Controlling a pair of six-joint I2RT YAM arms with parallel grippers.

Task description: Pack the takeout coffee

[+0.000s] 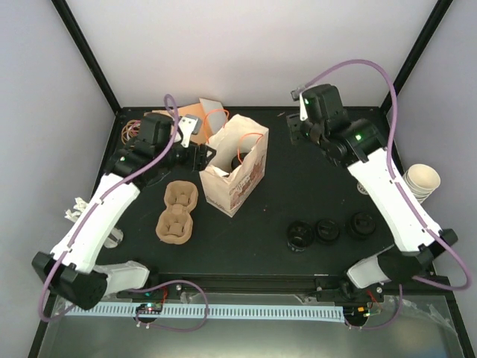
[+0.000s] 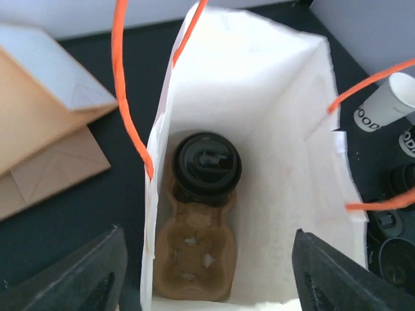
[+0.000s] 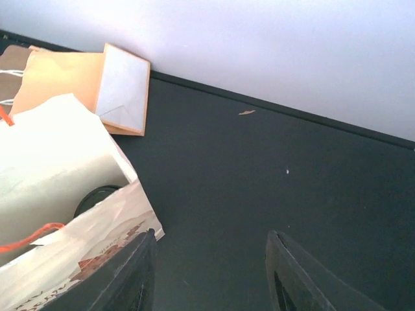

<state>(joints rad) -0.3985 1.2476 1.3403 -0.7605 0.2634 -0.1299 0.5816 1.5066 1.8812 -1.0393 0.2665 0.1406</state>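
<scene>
**Inspector:** Report the left side first.

**Assessor:** The left gripper (image 2: 207, 265) has its jaws wide apart with nothing between them. It is poised over the mouth of the white paper bag with orange cord handles (image 1: 237, 186).

**Inspector:** Where is the coffee?

**Assessor:** Inside that bag. The takeout coffee (image 2: 206, 165) shows only its black plastic lid (image 2: 214, 155). It sits upright in the far pocket of a brown moulded-pulp carrier (image 2: 194, 253) on the bag floor. The near pocket is vacant.

**Inspector:** What is its bearing from the pincer?

**Assessor:** Below and slightly ahead, with its long axis vertical. The left arm is much the nearer.

**Inspector:** And the right side?

**Assessor:** The right gripper (image 3: 211, 265) has its jaws parted and holds nothing. It hangs over the black tabletop (image 3: 259, 168), to the right of the bag and apart from it. In my judgement the packing looks complete.
</scene>
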